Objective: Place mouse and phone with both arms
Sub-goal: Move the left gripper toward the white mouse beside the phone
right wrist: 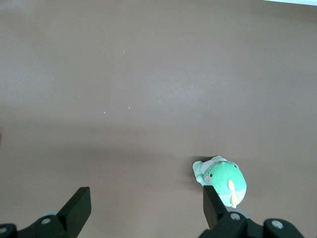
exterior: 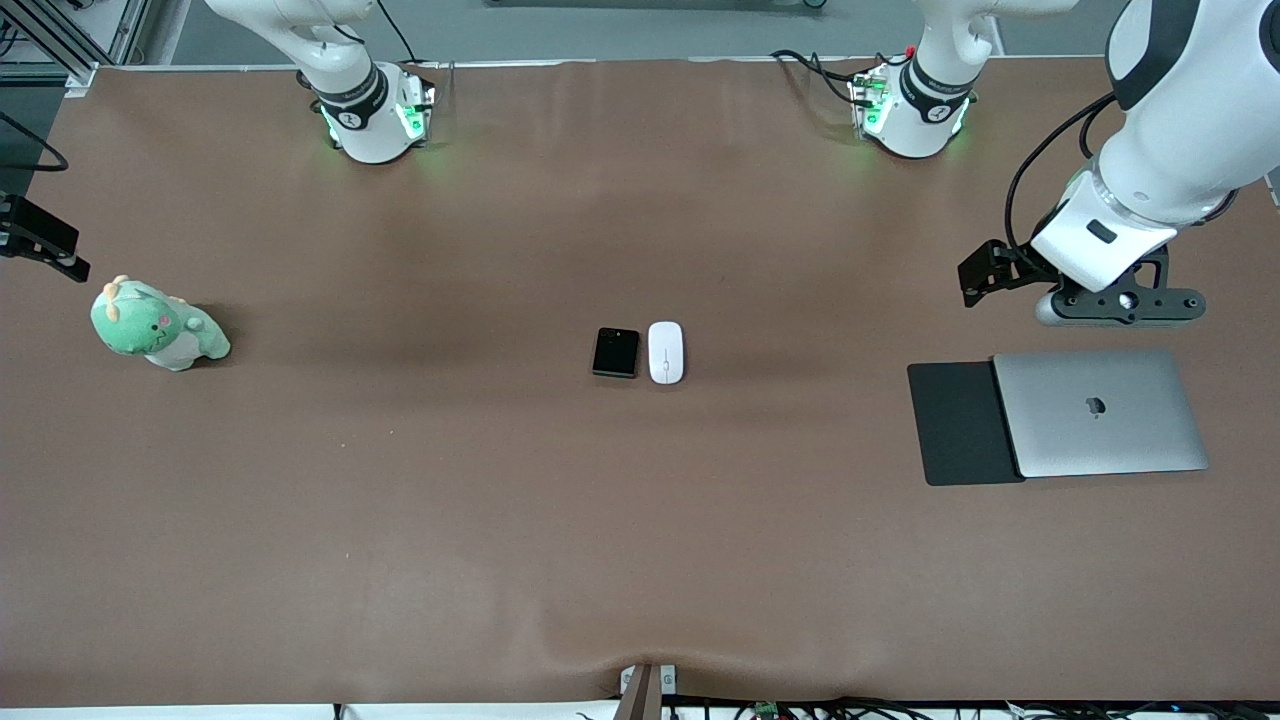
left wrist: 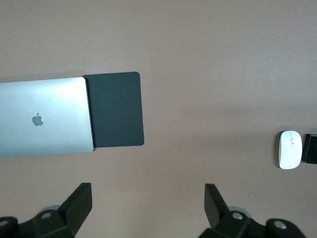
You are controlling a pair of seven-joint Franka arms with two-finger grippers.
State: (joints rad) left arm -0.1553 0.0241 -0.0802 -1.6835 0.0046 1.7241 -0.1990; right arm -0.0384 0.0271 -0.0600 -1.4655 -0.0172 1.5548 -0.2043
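Mouse (exterior: 665, 352): glossy white oval, mid-table, just beside phone (exterior: 615, 352) (black glossy slab, toward right arm's end) | left gripper (left wrist: 146, 198): fingers wide, empty, over bare brown table (exterior: 400, 500) by silver laptop (exterior: 1100, 412) and matte black mat (exterior: 955, 425) | right gripper (right wrist: 146, 201): fingers wide, empty, near green plush (right wrist: 223, 181)

A: What does the left wrist view cut off?
B: The phone (left wrist: 312, 149) shows only as a sliver at the frame edge, beside the mouse (left wrist: 290, 149); the laptop (left wrist: 44, 117) runs off the edge too, and overlaps the black mat (left wrist: 118, 109).

A: And the front view?
B: The right gripper (exterior: 40, 240) is mostly out of frame, apparently only its black tip showing. The left gripper (exterior: 1120, 300) shows a black finger to the left of its white body.
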